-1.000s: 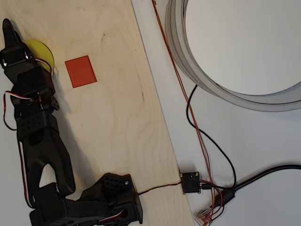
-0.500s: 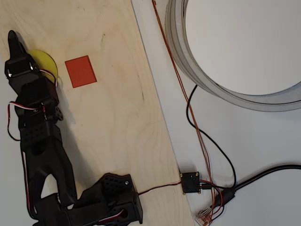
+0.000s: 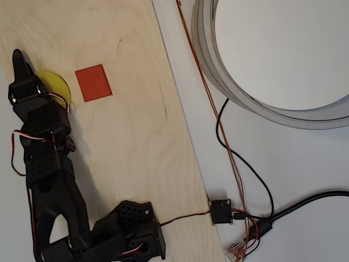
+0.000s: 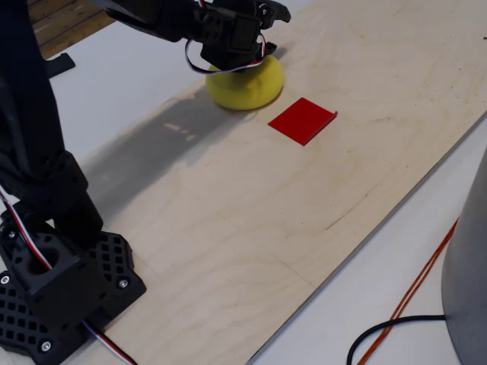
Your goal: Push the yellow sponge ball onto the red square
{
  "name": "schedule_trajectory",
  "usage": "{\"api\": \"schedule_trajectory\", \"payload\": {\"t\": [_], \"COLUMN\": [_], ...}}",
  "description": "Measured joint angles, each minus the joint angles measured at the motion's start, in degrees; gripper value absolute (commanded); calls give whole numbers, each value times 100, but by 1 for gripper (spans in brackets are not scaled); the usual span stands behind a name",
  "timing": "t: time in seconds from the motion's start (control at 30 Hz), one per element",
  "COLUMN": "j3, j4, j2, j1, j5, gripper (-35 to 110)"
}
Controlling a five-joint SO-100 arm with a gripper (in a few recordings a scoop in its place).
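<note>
The yellow sponge ball point(image 3: 58, 84) lies near the left edge of the plywood board, partly under my black gripper point(image 3: 19, 59). The gripper's fingers are part open, and its body presses against the ball's left side. The red square point(image 3: 93, 82) lies flat just right of the ball, with a thin strip of bare wood between them. In the fixed view the gripper point(image 4: 274, 11) hangs over the top of the ball point(image 4: 245, 85), and the red square point(image 4: 303, 119) lies to its lower right.
The plywood board point(image 3: 136, 125) ends at a slanted right edge, with white table beyond it. A large grey ring point(image 3: 262, 106) fills the upper right. Orange and black cables point(image 3: 229, 147) run to a small black module point(image 3: 221, 212). The arm's base point(image 3: 131, 229) sits at the bottom left.
The gripper has moved downward and slightly right in the overhead view. The ball has rolled with it, and the gap to the red square has narrowed.
</note>
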Motion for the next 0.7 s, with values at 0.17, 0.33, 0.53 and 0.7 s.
{"api": "schedule_trajectory", "payload": {"t": [0.17,0.33,0.53,0.7], "j3": [70,176,-9,-272], "j4": [0,79,53,53], "j2": [79,272,413,677], "j1": [0,-18,62,18], "j5": [26,-316,-738,-861], "gripper": [15,14,14,14]}}
